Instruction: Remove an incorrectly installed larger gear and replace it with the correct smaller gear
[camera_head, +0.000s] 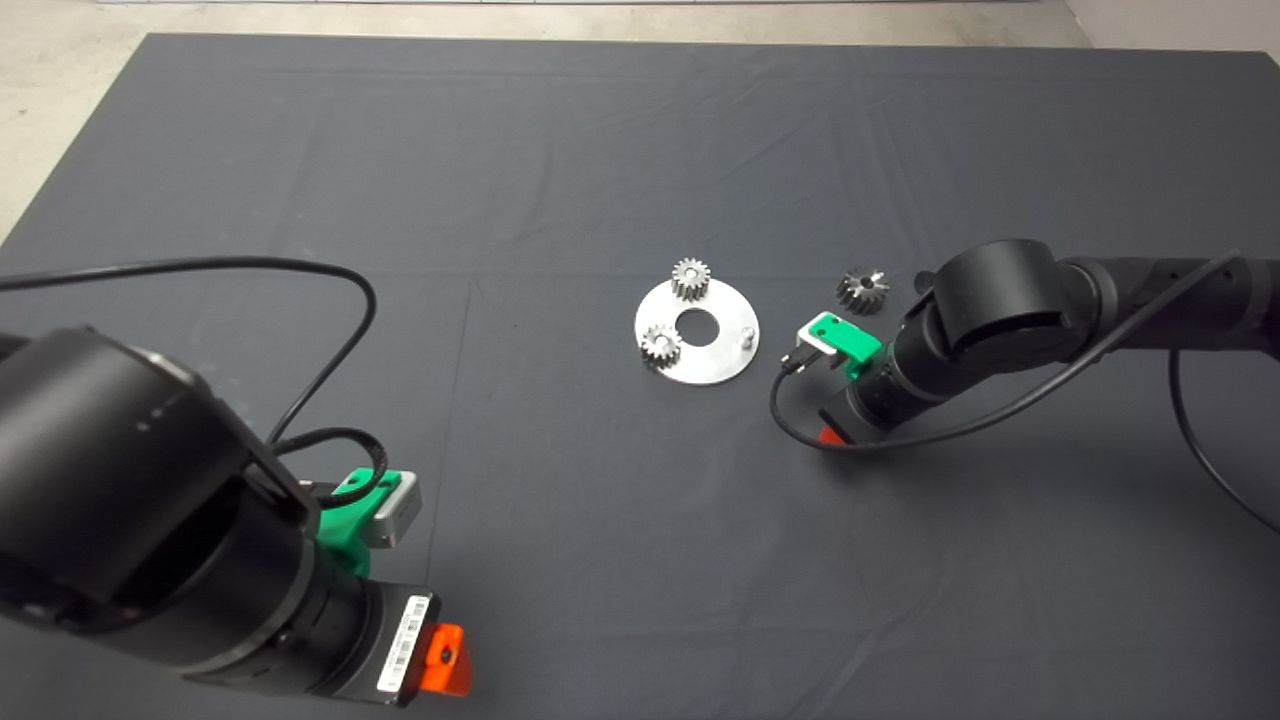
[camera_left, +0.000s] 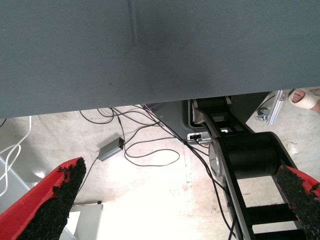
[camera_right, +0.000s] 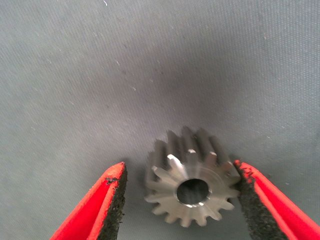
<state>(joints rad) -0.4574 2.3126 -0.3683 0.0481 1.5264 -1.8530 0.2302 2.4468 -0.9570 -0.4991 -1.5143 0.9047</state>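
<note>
The right gripper (camera_right: 180, 168) is down at the dark grey mat (camera_head: 560, 150), to the right of the round silver metal plate with a centre hole (camera_head: 712, 362). Its two red fingers are spread and set on either side of the smaller gear (camera_right: 190, 172), a grey-silver coarse-toothed gear with a black centre hole that lies flat on the mat. One pad is at the gear's teeth and the other stands a little apart, so nothing is gripped yet. In the head view this gear is hidden under the right arm.

The larger gear (camera_head: 862, 290), shiny metal with long splayed teeth, lies on the mat just off the plate's right edge, beyond the arm. On the plate, the short metal peg (camera_head: 747, 337) near its right rim is bare. Two pale fine-toothed small gears (camera_head: 690, 278) sit at the plate's upper and left rim.

Removal looks done. Left to do: close on the smaller gear, lift it, and seat it on the bare peg.

The left gripper (camera_left: 180, 170) waits wide and empty, well to the lower left of the plate.
</note>
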